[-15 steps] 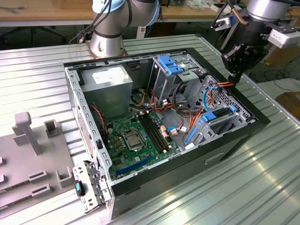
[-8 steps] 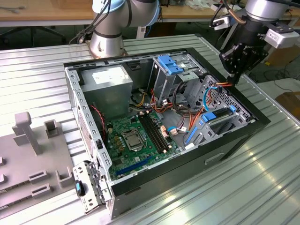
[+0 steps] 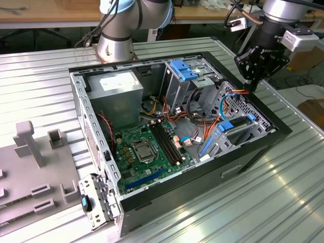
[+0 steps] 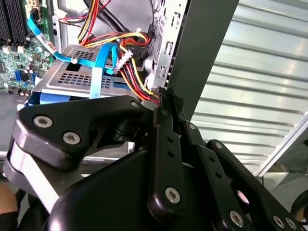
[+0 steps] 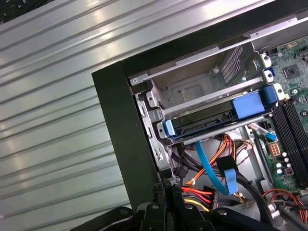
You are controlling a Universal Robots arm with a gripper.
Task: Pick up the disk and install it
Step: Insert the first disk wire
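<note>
Inside cage [image 5: 192, 91], disk [image 5: 207, 121] half-hidden

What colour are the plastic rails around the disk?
Bright blue; the disk shows best in the first wrist view.

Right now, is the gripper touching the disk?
Apart. In the first wrist view the shut gripper sits by the case wall, with cables showing between it and the disk in the drive cage.

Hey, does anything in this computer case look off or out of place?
Nothing looks damaged or spilled. The disk sits square in the drive cage. Only oddity: the gripper is holding the red and yellow wires by the case wall.
</note>
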